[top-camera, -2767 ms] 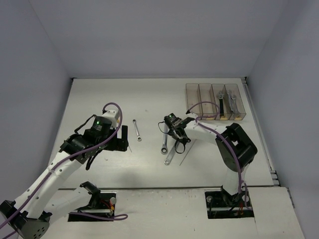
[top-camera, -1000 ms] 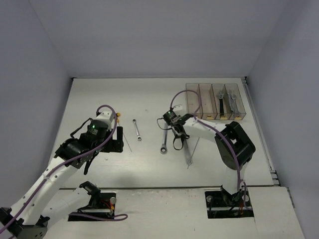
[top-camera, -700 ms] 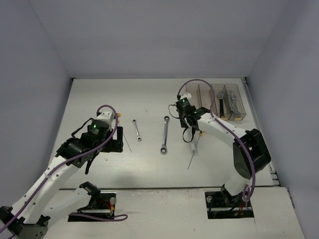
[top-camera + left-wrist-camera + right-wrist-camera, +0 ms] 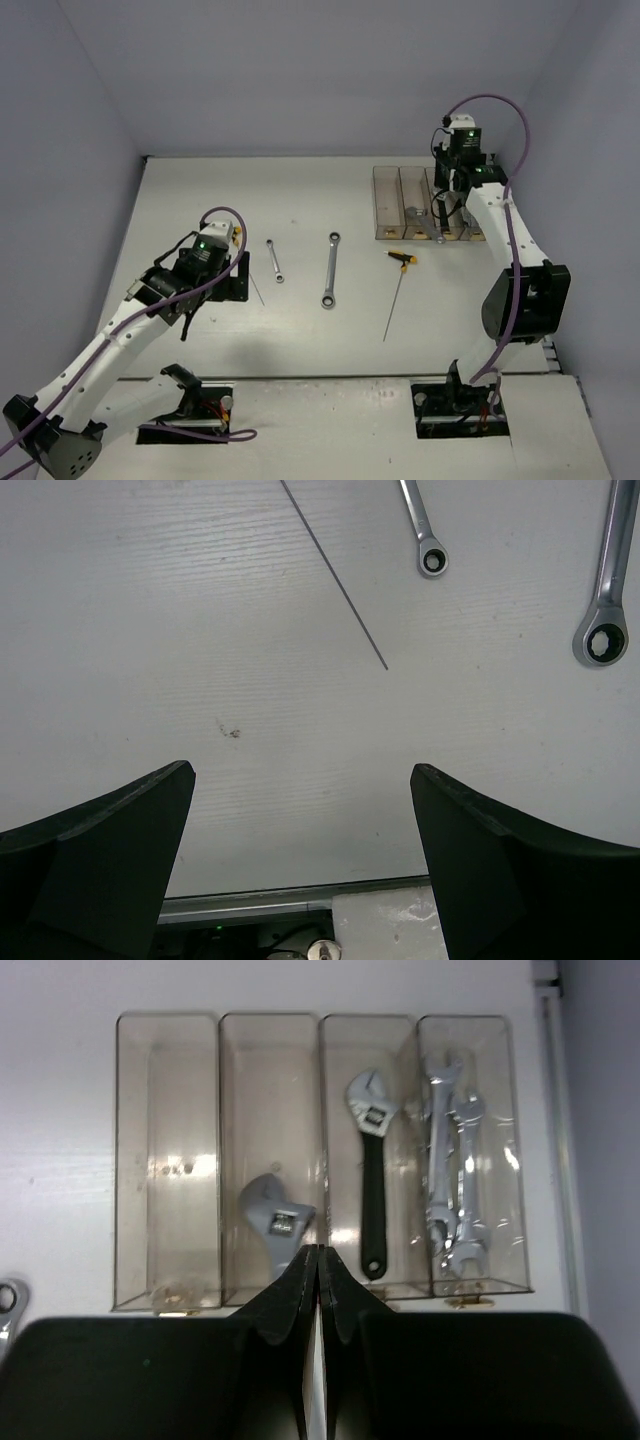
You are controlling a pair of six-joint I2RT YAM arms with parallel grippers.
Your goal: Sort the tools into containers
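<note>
Tools, where now? (M.)

Four loose on the worktop: long ring wrench, short ring wrench, yellow-handled T-driver, and a thin rod whose top end is hidden by the left arm. In the containers: silver adjustable spanner in the second bin, black-handled spanner in the third, paired open-end wrenches in the fourth. Nothing seen in the first. (K.)

Pincers? (M.)

Right pincer high over the bins, fingers pressed together, nothing visible between them. Left pincer spread wide over the worktop near the rod, holding nothing. (K.)

Handling? (M.)

By looks: wrenches are steel, stiff, dense for their size, polished, so probably slippery. They lie flat. Pinch the shank across its narrow edges, mid-length, near balance. T-driver looks handle-heavy, with a thin shaft apt to roll. Take it at the handle or just below. (K.)
</note>
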